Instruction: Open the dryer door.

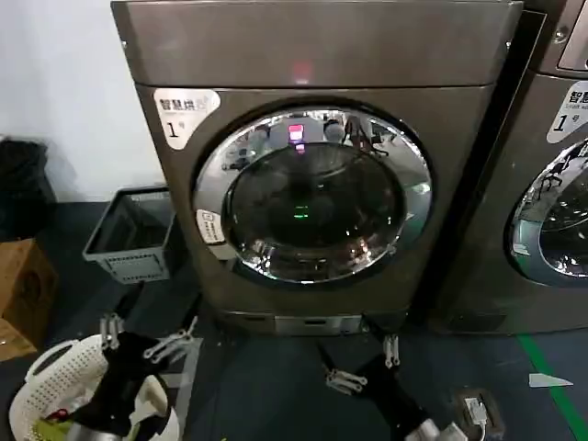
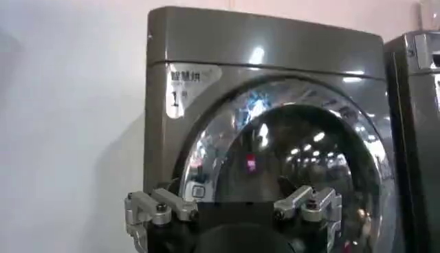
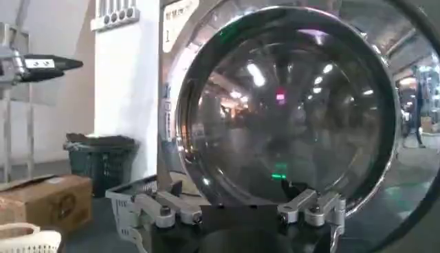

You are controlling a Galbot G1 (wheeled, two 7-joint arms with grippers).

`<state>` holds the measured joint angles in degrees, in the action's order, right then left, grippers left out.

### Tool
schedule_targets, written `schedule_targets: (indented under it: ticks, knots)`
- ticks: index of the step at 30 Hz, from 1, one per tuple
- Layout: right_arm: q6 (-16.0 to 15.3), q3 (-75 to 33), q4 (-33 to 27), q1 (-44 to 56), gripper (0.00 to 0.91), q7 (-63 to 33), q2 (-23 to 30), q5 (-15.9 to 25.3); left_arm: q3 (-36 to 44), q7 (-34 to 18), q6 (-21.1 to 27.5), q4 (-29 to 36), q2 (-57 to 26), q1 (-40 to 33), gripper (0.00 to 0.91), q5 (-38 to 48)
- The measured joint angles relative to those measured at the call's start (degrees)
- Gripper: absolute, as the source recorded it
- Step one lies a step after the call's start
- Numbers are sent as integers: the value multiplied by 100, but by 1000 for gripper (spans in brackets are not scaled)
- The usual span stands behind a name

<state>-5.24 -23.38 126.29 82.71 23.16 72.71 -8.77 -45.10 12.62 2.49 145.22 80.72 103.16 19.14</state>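
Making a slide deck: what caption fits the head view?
Both open grippers, left gripper and right gripper, hover low before the dryer, its dryer door shut.

Dim, soft frames; ceiling lights glare off the dryer door [image 1: 312,195], whose chrome ring warps reflections.

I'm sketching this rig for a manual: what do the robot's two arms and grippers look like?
Both arms are whitish-silver. The left gripper and the right gripper each carry two black fingers on silver-grey metal jointed linkage bars with round pivot pins, mounted on a black body. The right arm shows white parts near its lower end. The wrist views show the same silver linkages.
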Motion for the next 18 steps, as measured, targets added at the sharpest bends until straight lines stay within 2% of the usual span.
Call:
schedule_targets:
  ticks: [8, 15, 18]
  knots:
    - [-462, 233, -286, -826, 907, 294, -439, -470, -30, 403, 251, 156, 55, -10, 907, 181]
    - [-480, 477, -681, -1582, 907, 651, -722, -946, -142, 464, 260, 165, 108, -28, 907, 165]
    - [-580, 620, -893, -1970, 907, 658, -751, -1047, -178, 466, 197, 163, 108, -26, 907, 132]
